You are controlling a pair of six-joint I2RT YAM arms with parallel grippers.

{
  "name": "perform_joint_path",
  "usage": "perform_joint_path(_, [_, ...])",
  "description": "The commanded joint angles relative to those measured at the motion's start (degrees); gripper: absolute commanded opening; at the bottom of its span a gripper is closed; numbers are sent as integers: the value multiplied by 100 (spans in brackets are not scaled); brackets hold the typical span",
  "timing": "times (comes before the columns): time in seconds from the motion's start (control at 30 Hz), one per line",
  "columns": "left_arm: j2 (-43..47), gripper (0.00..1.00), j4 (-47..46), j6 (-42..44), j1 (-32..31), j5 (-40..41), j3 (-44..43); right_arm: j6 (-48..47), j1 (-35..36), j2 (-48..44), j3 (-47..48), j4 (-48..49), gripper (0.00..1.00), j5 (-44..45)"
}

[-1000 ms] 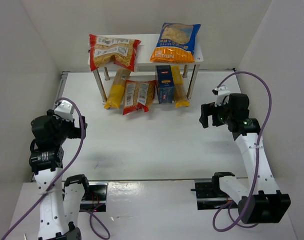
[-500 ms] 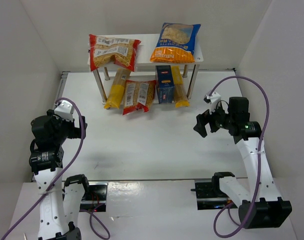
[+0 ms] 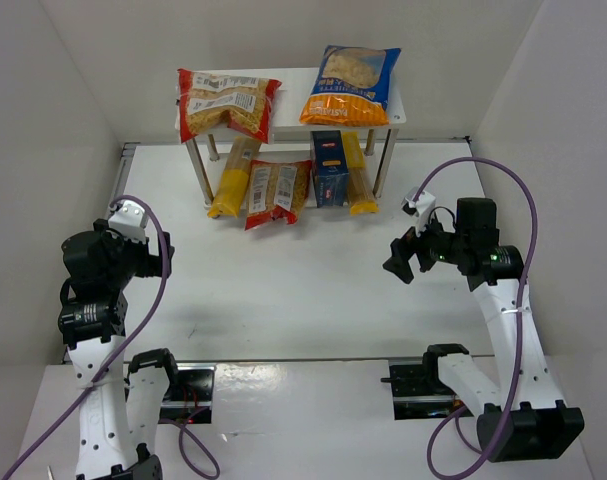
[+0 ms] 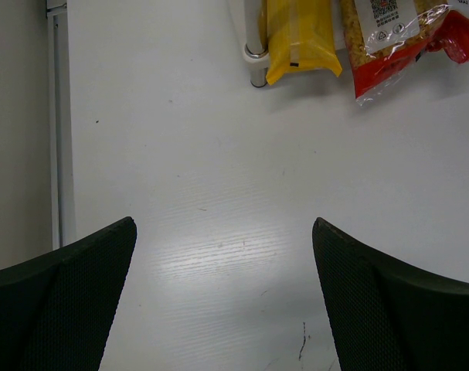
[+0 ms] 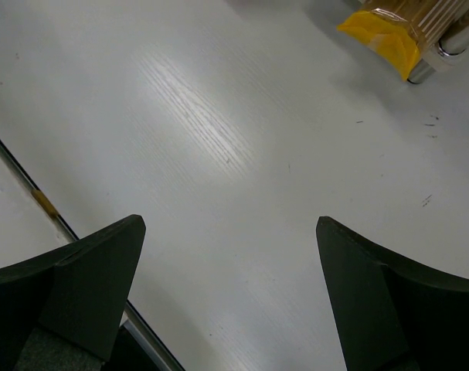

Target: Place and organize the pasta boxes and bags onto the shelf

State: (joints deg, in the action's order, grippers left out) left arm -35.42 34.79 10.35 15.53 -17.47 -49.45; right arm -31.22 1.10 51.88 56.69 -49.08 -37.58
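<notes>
The white shelf (image 3: 287, 86) stands at the back. On it lie a clear red-edged bag (image 3: 226, 103) at the left and the orange-and-blue bag (image 3: 352, 85) at the right. Under it lie a long yellow bag (image 3: 233, 177), a second red-edged bag (image 3: 276, 192), the dark blue Barilla box (image 3: 330, 168) and another yellow bag (image 3: 357, 175). My left gripper (image 3: 166, 258) is open and empty at the left. My right gripper (image 3: 400, 262) is open and empty, right of centre, in front of the shelf. The left wrist view shows a yellow bag end (image 4: 300, 35) and a red-edged bag (image 4: 396, 35).
White walls close in the table on the left, back and right. A metal rail (image 3: 283, 360) runs along the table's near edge. The right wrist view shows a yellow bag end (image 5: 396, 27) beside a shelf leg (image 5: 450, 42).
My right gripper has moved left and toward the near edge, away from the right wall, staying open. The left arm and the pasta items have not moved.
</notes>
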Motion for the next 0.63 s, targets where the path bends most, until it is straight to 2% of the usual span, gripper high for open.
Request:
perform_joint_path(0.0, [53, 100, -112, 29, -32, -98, 6, -33, 39, -73, 255, -58, 100, -135])
perform_joint_path(0.6, [53, 100, -112, 29, -32, -98, 6, 125, 92, -125, 202, 48, 100, 32])
